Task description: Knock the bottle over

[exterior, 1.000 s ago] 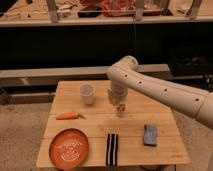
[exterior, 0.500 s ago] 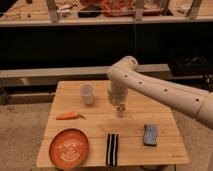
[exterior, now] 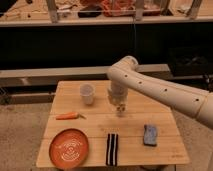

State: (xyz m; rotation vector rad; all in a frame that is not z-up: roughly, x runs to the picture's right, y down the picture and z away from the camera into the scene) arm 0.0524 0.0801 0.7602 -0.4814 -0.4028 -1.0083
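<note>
Arm [exterior: 165, 92] bends in from right, gripper [exterior: 119, 106] pointing down at table beside cup [exterior: 87, 93]; you cannot tell its grip. Pose unchanged.

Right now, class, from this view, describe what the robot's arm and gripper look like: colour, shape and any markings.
The arm is a thick, smooth, cream-white tube with rounded joints and a row of small dark dots along its side. No loose cables show. The gripper, over the wooden table beside the white cup, looks pale too.
</note>
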